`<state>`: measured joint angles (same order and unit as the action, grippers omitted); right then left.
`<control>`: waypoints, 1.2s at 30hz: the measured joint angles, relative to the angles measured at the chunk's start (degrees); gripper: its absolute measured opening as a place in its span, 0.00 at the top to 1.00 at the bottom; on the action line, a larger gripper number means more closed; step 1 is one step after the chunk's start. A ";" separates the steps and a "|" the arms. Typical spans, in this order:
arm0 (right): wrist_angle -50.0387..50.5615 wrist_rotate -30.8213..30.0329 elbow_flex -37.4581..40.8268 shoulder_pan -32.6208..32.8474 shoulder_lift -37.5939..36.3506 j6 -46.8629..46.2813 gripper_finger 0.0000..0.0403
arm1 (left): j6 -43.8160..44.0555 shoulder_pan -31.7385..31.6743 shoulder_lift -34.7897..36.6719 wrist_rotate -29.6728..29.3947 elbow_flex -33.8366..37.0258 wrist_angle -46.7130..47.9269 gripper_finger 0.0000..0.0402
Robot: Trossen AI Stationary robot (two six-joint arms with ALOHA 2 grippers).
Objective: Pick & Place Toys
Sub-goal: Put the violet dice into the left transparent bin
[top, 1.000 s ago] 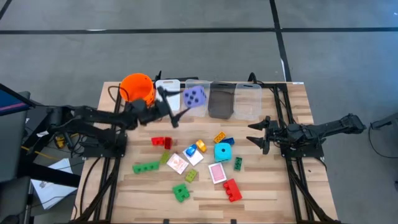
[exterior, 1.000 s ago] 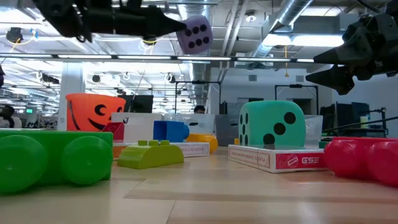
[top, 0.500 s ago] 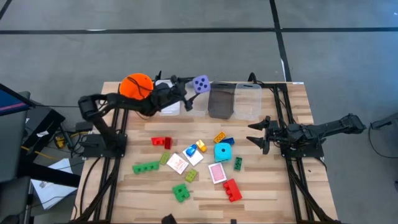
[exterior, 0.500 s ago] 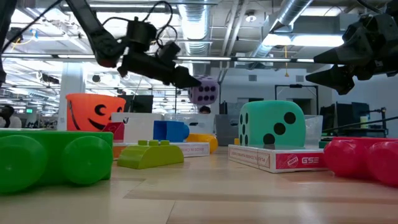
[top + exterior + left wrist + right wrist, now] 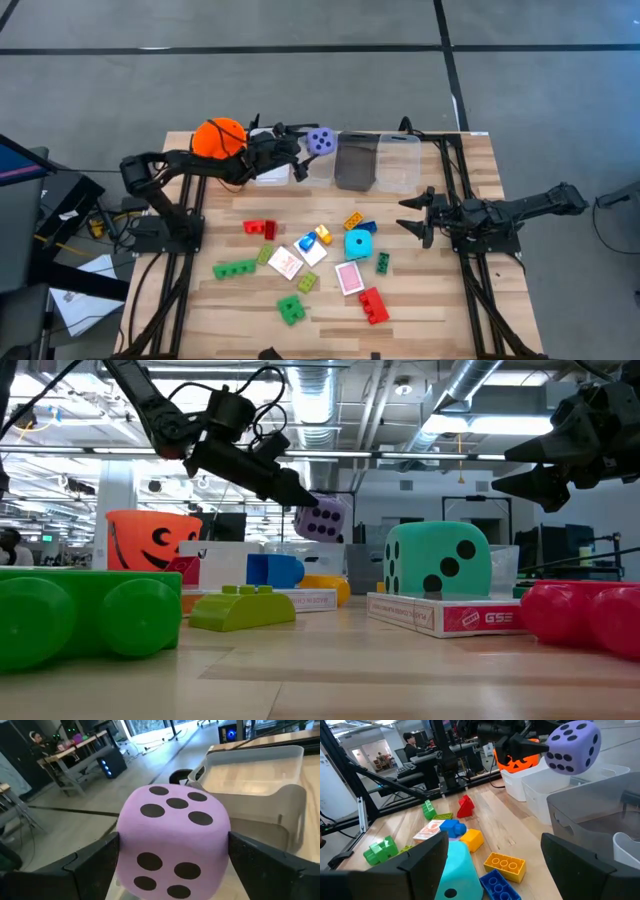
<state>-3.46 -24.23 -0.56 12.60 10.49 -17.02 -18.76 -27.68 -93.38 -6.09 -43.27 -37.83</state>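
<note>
My left gripper (image 5: pixel 303 146) is shut on a purple dotted die (image 5: pixel 321 141) and holds it in the air over the clear bins (image 5: pixel 322 166) at the table's far edge. The die also shows in the low view (image 5: pixel 322 520). A cyan die (image 5: pixel 358 243), red (image 5: pixel 260 229), green (image 5: pixel 234 269), yellow (image 5: pixel 353 221) and blue (image 5: pixel 367 228) bricks and pink-backed cards (image 5: pixel 350 277) lie on the table's middle. My right gripper (image 5: pixel 410 213) waits open at the right side, with nothing between its fingers. My left gripper pinches the purple die by two opposite side faces (image 5: pixel 124 851), one dark finger (image 5: pixel 95 865) on each side. The fingers come from the table's left, almost level and slanting a little down. The die hangs lifted clear above a clear bin (image 5: pixel 260 775), a five-dot face up.
An orange pumpkin-face bucket (image 5: pixel 220 140) stands at the far left beside the row of bins, one of them grey (image 5: pixel 355 160). A red brick (image 5: pixel 373 305) and a green brick (image 5: pixel 291 309) lie near the front edge. A person (image 5: pixel 410 740) sits in the room beyond.
My left gripper has carried the purple die down and toward the table's far edge, tipping from level to slightly nose-down. Most of the move came early; in the last half second the die only sank a little. The hold stayed the same.
</note>
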 joint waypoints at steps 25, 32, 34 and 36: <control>0.00 0.02 0.00 0.00 0.00 -0.02 0.23 | 10.62 0.07 1.92 -1.65 -5.88 8.57 0.13; 0.00 0.02 -0.02 0.00 -0.01 0.00 0.23 | 10.67 0.09 5.34 -1.68 -5.86 9.38 0.13; 0.00 0.02 -0.02 0.00 0.01 -0.02 0.23 | 10.69 0.08 6.60 -1.28 -5.86 8.83 0.13; 0.00 0.02 0.00 0.00 -0.01 -0.01 0.23 | 10.70 0.07 7.98 1.22 -5.86 9.66 0.13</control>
<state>-3.46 -24.21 -0.56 12.60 10.48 -17.02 -8.06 -27.62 -85.40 -4.87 -49.12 -28.17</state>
